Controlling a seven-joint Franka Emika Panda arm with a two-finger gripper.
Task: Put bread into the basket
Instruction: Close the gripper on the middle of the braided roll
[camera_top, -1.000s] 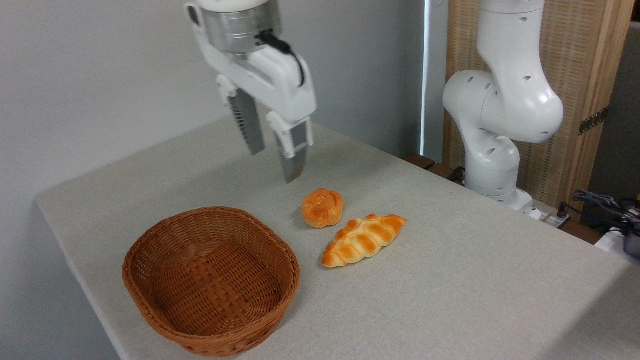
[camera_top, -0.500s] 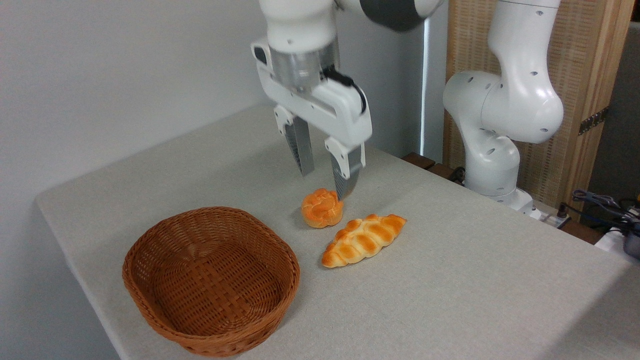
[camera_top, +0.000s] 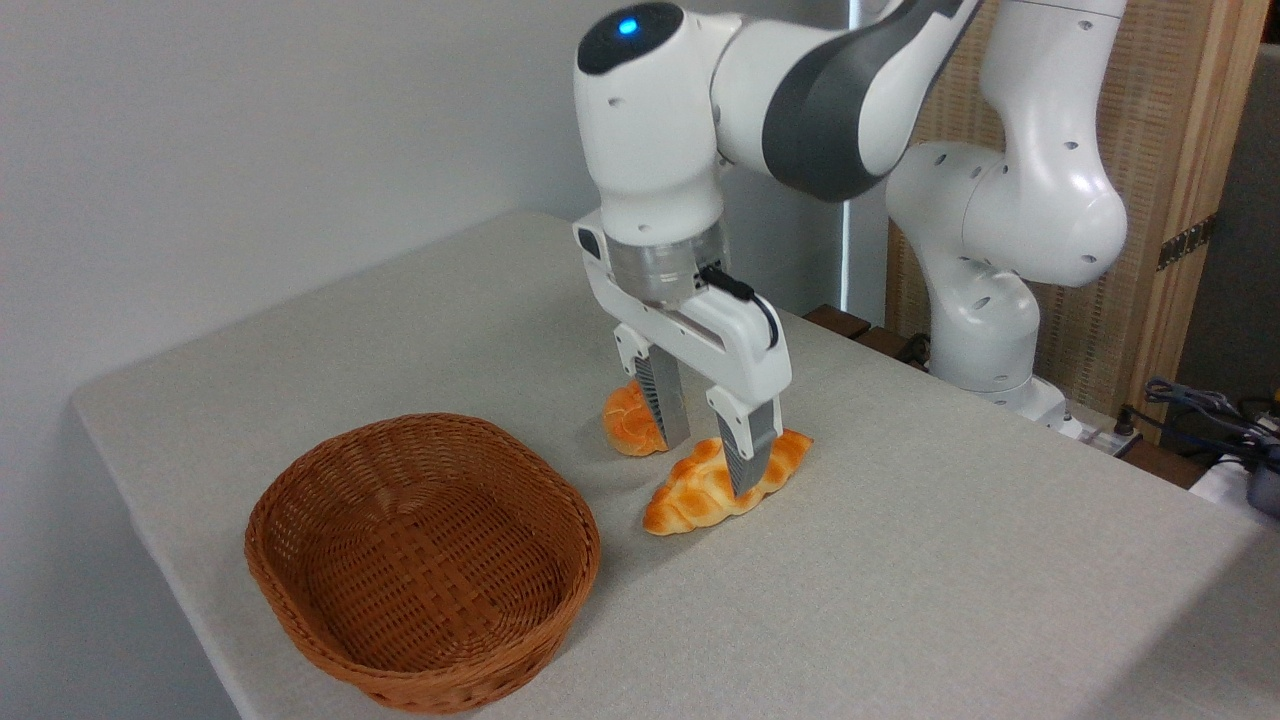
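Lowered since before, jaws (camera_top: 708, 456) straddle the bread (camera_top: 700, 490), spread wide

Evenly and softly lit, bright, no harsh glare. Soft shadows on the counter (camera_top: 900, 560) below the tool (camera_top: 705, 450) and right of the basket (camera_top: 420, 560). Faint sheen on the white arm (camera_top: 1010, 200). Sharp throughout, slightly grainy; darker at the far right edge.

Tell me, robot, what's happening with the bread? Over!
Gripper open, straddling the bread. Bread on table, not lifted. Basket empty. Round bun close beside left finger.
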